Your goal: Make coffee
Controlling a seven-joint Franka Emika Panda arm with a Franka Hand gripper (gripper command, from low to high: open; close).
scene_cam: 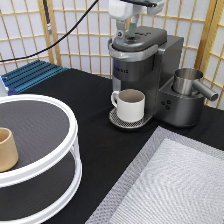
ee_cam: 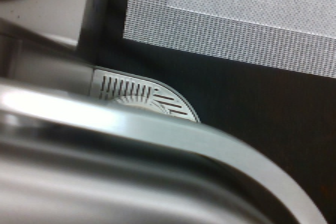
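My gripper (scene_cam: pixel 127 31) is at the exterior view's top, right on the lid (scene_cam: pixel 136 44) of the grey coffee machine (scene_cam: pixel 165 55), with its fingers apart and nothing held between them. The lid is down. A cream-white mug (scene_cam: pixel 131 105) with a handle stands on the machine's drip tray (scene_cam: pixel 116 120) under the spout. The coffee pod is out of view. The wrist view shows the lid's silver rim (ee_cam: pixel 150 125) from close by, with the slotted drip tray (ee_cam: pixel 142 95) below it.
A white two-tier turntable (scene_cam: pixel 60 107) at the exterior view's left carries a tan handleless cup (scene_cam: pixel 6 149). A steel frother jug (scene_cam: pixel 187 80) sits on the machine's right side. A grey mesh mat (scene_cam: pixel 175 180) lies at bottom right, a blue rack (scene_cam: pixel 30 75) at back left.
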